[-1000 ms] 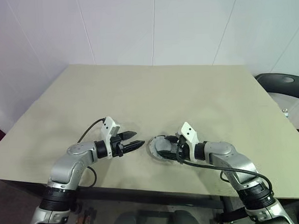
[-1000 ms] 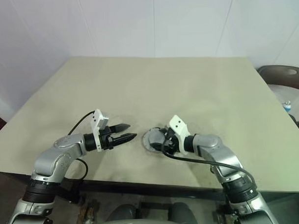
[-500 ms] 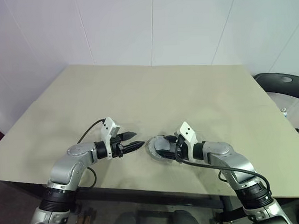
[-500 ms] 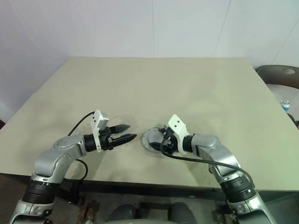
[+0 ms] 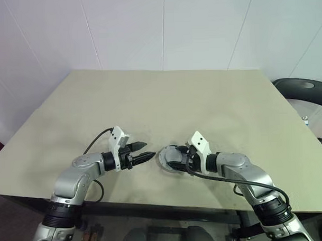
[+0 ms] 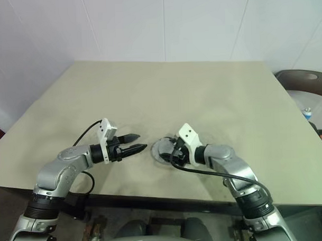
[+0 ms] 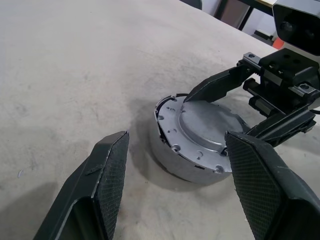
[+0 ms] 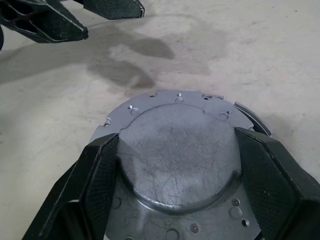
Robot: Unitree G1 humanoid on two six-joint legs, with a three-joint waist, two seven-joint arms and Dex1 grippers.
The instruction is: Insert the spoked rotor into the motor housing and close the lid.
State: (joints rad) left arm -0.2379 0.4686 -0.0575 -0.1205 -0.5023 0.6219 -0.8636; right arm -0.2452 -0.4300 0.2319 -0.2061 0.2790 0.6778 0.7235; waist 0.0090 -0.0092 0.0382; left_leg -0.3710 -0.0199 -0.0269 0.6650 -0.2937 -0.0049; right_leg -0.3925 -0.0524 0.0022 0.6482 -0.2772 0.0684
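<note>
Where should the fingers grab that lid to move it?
Probably by its raised middle, on opposite sides. The lid lies flat on the housing, slightly off-centre, and its domed middle offers a hold. The right gripper already straddles it from the robot's right, fingers spread on either side. The open left gripper waits apart.

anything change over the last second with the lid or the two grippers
Hardly anything. The right gripper edged slightly toward the robot's left along the table, its fingers astride the lid as before. The lid sits slightly askew on the motor housing, shifted slightly to the robot's left with the right gripper. The left gripper stayed open and clear of it.
</note>
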